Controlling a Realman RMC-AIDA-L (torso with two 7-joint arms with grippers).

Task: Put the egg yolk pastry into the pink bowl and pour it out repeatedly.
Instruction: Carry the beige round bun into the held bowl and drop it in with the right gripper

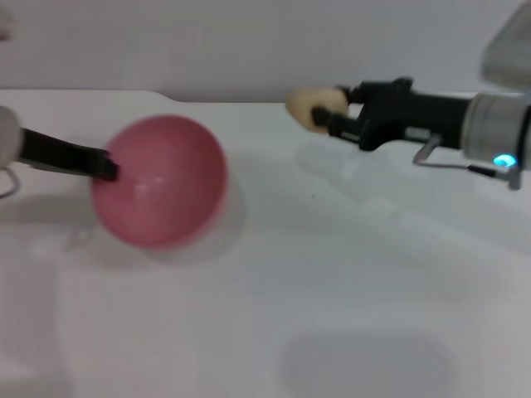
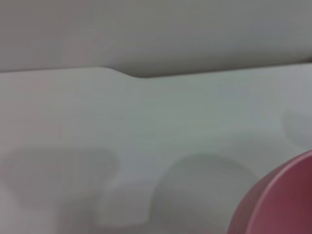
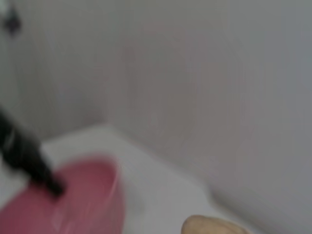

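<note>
Head view showed you one egg yolk pastry [image 1: 309, 106], pinched in the closed fingers of the right gripper [image 1: 325, 112] and held up off the white table [image 1: 348, 274]. It sat at the tip of that arm, which reached in from your right. One pink bowl [image 1: 159, 181] lay well apart toward your left, tilted so you saw mostly its inside, with the left gripper [image 1: 106, 166] clamped on its rim. From the fingers, the bowl lay leftward and lower, so your right arm had to carry the pastry that way. Right wrist view caught the pastry's top [image 3: 209, 225] and the bowl [image 3: 83, 195] beyond it.
</note>
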